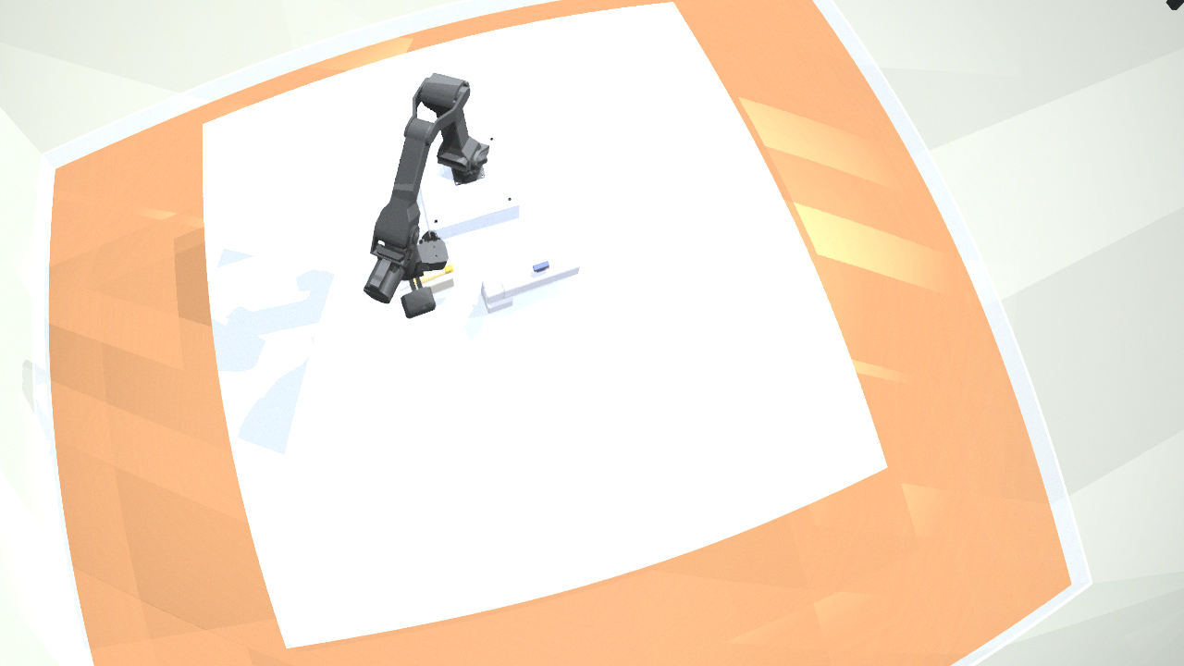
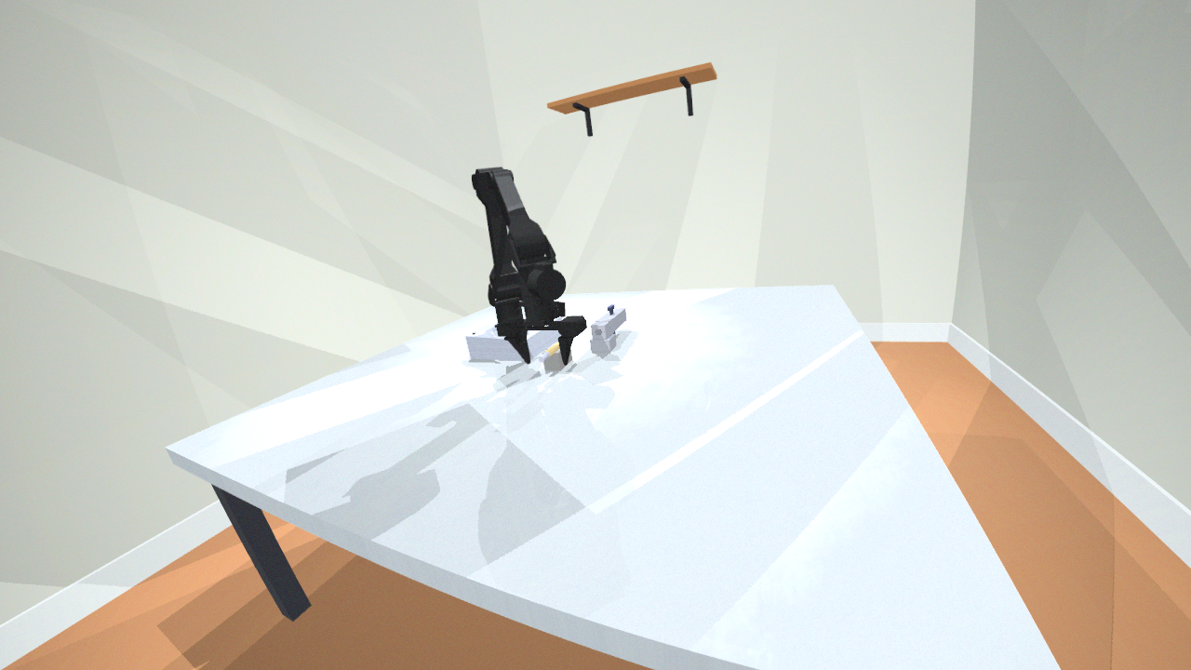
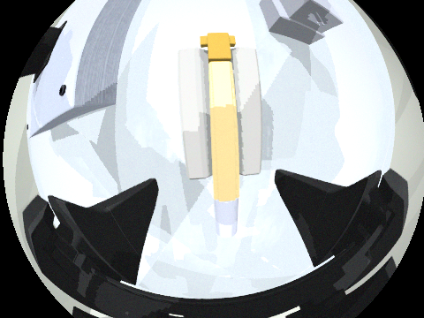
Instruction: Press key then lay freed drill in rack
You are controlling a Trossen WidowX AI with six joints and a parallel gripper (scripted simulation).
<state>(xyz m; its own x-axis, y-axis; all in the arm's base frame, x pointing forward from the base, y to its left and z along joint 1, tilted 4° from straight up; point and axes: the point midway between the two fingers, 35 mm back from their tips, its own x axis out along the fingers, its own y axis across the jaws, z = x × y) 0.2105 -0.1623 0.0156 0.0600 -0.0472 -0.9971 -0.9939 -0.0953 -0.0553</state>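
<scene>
The drill, a yellow-orange rod (image 1: 437, 275) (image 2: 554, 349) (image 3: 226, 150) with a pale tip and an orange cross-piece, lies lengthwise between the two side walls of the grey rack (image 1: 442, 284) (image 2: 553, 365) (image 3: 192, 115). Both of its ends stick out past the rack. My gripper (image 1: 425, 277) (image 2: 547, 363) (image 3: 216, 180) is open, with its black fingers wide apart on either side of the drill near its pale end, touching neither side. The blue key (image 1: 540, 265) (image 2: 610, 309) stands on top of the long grey-white block (image 1: 542, 278) (image 2: 609, 327).
The block's front end (image 3: 296, 18) shows at the upper right of the wrist view. A pale raised base (image 1: 480, 217) (image 2: 491, 346) (image 3: 99, 62) lies between the rack and the arm's foot. A wooden shelf (image 2: 633, 87) hangs on the wall far behind.
</scene>
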